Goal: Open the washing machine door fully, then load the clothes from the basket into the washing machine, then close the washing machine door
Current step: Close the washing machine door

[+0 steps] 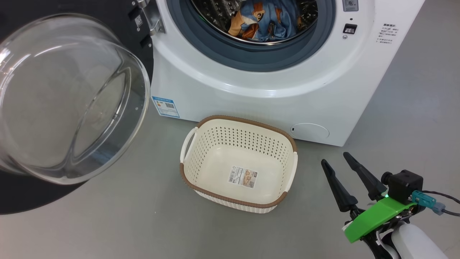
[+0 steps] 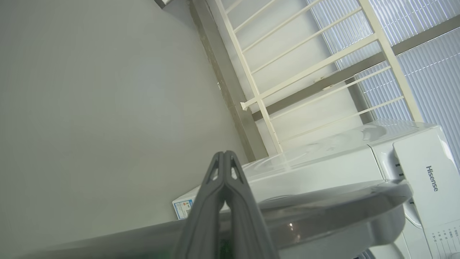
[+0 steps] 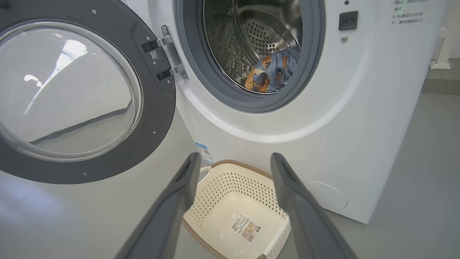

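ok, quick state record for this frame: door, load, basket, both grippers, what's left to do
door: washing machine door swung wide open, on the left of the washing machine
load: clothes inside the drum
basket: basket empty, upright on the floor in front of the machine, label showing on its base
left: left gripper shut, nothing between its fingers
right: right gripper open, empty, to the right of the basket
remaining: close the door
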